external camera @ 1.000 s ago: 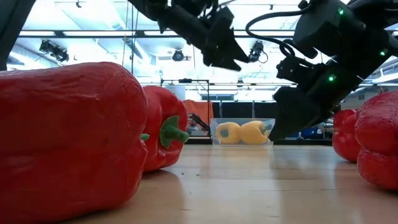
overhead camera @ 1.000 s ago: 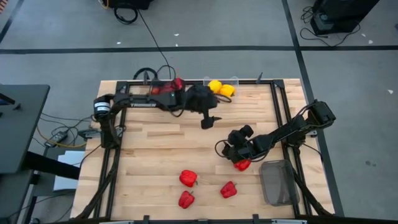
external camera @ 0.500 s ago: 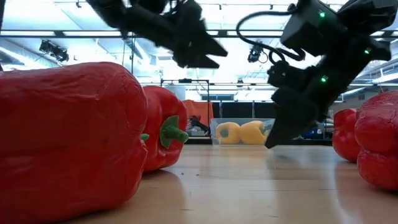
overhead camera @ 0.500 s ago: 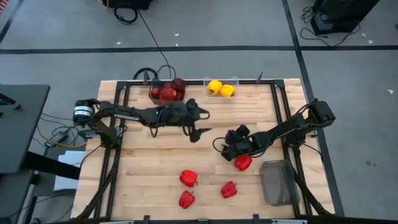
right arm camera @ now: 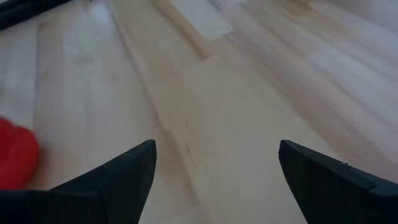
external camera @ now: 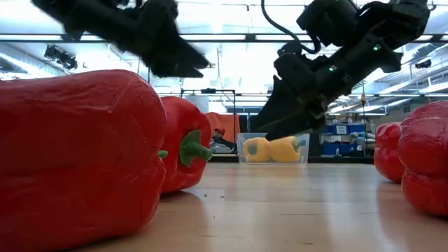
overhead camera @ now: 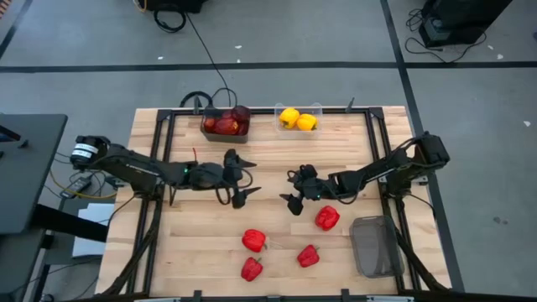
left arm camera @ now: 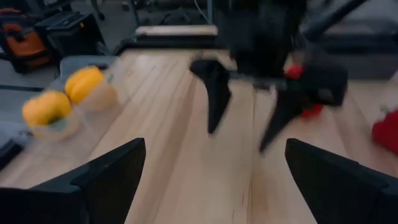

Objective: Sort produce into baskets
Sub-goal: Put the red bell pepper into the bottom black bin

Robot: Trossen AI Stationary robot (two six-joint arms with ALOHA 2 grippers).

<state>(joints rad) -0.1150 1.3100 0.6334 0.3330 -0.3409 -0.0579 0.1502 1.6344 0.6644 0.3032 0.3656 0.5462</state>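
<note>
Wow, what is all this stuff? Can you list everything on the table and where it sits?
Red peppers: four, red, loose on the near half of the table.
Yellow peppers: two, yellow, in the clear bin at the far edge.
Dark red fruits: several, maroon, in the dark bin at the far edge.
Mesh basket: one, grey, near right corner, nothing seen in it.
Table: one, light wood.
Left gripper: open, mid-table, holding nothing.
Right gripper: open, mid-table, facing the left one, holding nothing.

I count four red peppers (overhead camera: 327, 218) loose on the surface, two yellow peppers (overhead camera: 289, 117), three baskets (overhead camera: 375, 245), and two arms.
</note>
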